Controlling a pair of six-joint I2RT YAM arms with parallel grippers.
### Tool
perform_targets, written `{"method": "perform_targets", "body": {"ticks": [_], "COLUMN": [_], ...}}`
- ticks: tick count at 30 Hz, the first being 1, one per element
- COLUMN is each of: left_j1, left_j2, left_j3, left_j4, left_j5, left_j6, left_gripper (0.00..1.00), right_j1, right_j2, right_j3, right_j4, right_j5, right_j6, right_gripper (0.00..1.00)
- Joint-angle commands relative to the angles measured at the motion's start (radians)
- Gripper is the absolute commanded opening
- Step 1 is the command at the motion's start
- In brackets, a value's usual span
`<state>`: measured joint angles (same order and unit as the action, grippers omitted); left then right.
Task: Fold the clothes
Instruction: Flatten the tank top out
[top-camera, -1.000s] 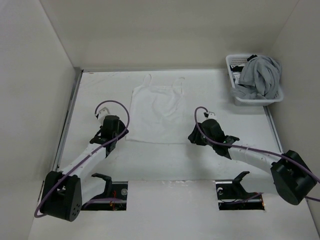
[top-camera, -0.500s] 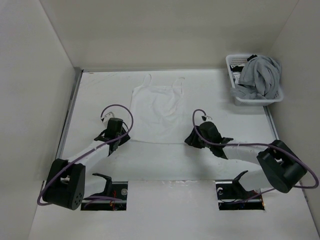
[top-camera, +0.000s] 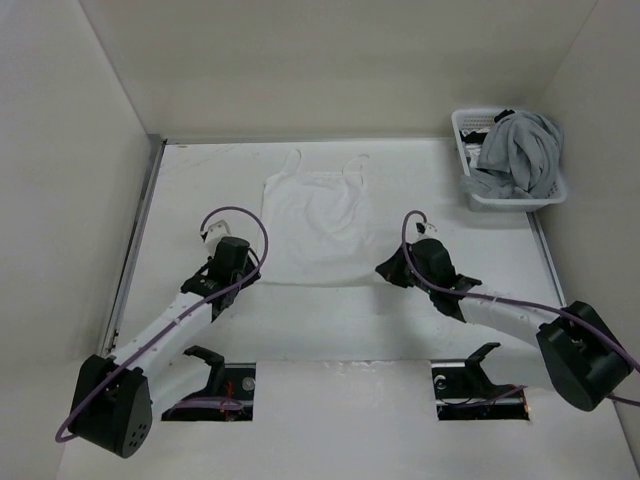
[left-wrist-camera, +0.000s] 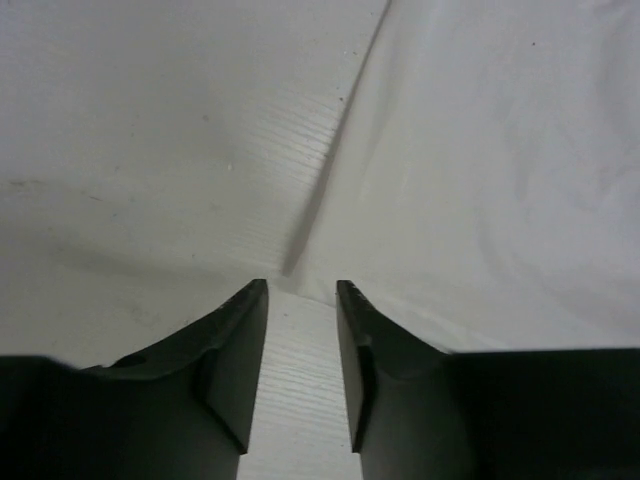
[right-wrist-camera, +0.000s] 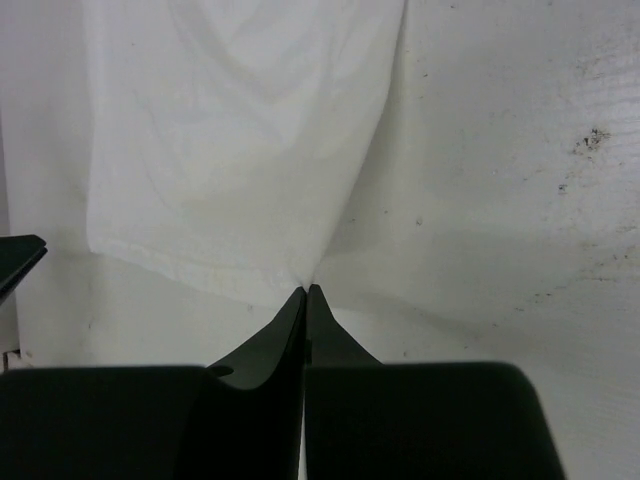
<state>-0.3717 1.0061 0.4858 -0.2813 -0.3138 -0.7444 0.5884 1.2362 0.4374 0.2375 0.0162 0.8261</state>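
Now at the grasp stage. Right end effector (right-wrist-camera: 306, 290): jaws closed, pinching the 5 o'clock hem corner of the clothes (top-camera: 315, 225), with the fabric tenting up to the tips. Left end effector (left-wrist-camera: 300, 285): jaws apart at the 7 o'clock hem corner, the garment's edge running into the gap, nothing gripped yet. The clothes lie flat on the counter (top-camera: 190, 190), straps toward 12 o'clock, hem toward 6. Judged good practice: close the left fully on the hem before any lift. Then raise both corners level and carry them together toward 12 o'clock, so the thin fabric does not skew. Basket (top-camera: 515, 203) of grey garments (top-camera: 520, 150) at 2 o'clock, well apart.
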Motion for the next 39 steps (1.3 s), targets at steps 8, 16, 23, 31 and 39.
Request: {"method": "perform_targets", "body": {"ticks": [8, 16, 23, 31, 39], "left_j1": [-0.026, -0.035, -0.037, -0.072, -0.091], "left_j2": [0.064, 0.176, 0.178, -0.062, -0.311], "left_j3": [-0.023, -0.033, -0.044, 0.089, 0.452], "left_j4": [0.065, 0.175, 0.157, -0.043, -0.314], "left_j5": [0.01, 0.073, 0.062, 0.062, 0.03], "left_j6": [-0.021, -0.046, -0.058, -0.059, -0.023], "left_gripper": [0.43, 0.4, 0.2, 0.0, 0.0], "right_j1": [-0.002, -0.035, -0.037, 0.0, 0.115], "right_j2": [0.017, -0.034, -0.018, -0.278, -0.616], "right_j3": [-0.031, -0.049, -0.046, 0.009, 0.331], "right_j4": [-0.001, -0.027, -0.018, -0.185, -0.611], "right_j5": [0.034, 0.037, 0.036, 0.077, 0.212], "right_j6": [-0.025, -0.056, -0.056, -0.073, -0.163], "right_gripper": [0.01, 0.01, 0.01, 0.0, 0.0]}}
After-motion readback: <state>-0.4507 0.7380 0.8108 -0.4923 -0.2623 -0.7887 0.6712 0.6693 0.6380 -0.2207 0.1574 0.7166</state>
